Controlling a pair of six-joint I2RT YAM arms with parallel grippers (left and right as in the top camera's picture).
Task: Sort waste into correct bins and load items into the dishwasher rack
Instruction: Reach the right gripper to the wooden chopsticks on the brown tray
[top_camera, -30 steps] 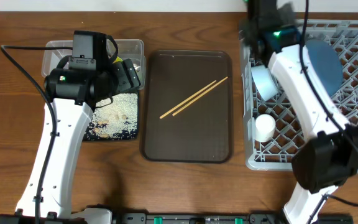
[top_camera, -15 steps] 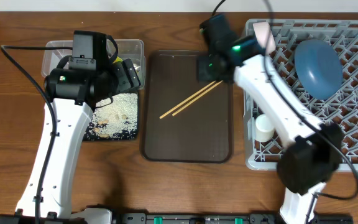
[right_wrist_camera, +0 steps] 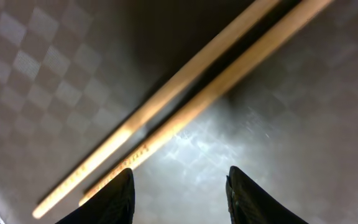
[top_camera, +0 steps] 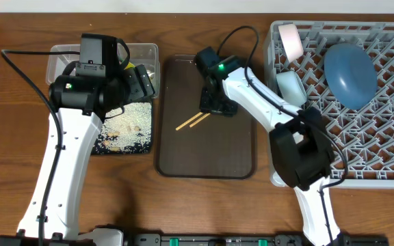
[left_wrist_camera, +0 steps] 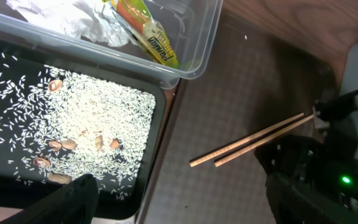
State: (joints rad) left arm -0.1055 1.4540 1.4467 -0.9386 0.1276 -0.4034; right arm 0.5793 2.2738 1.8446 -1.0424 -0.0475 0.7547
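Observation:
Two wooden chopsticks (top_camera: 191, 121) lie side by side on the brown serving tray (top_camera: 204, 154). My right gripper (top_camera: 216, 102) is low over their upper end. Its jaws (right_wrist_camera: 182, 199) stand apart, and the chopsticks (right_wrist_camera: 185, 106) run just past the left fingertip (right_wrist_camera: 114, 196), not between the fingers. My left gripper (left_wrist_camera: 179, 205) hangs wide open over the edge between the black tray (left_wrist_camera: 157, 149) and the brown tray. White rice (left_wrist_camera: 104, 106) lies in the black tray. Tissue (left_wrist_camera: 61, 15) and a yellow-green wrapper (left_wrist_camera: 145, 34) lie in the clear tub (left_wrist_camera: 197, 37).
The grey dishwasher rack (top_camera: 382, 150) at the right holds a dark blue bowl (top_camera: 349, 65), a light blue bowl (top_camera: 291, 87) and a cream bowl (top_camera: 291, 39). The right arm reaches from the rack's front left corner over to the brown tray.
The right arm has swung left from the rack to the brown tray and come down over the chopsticks, its jaws narrowing. The left arm has not moved.

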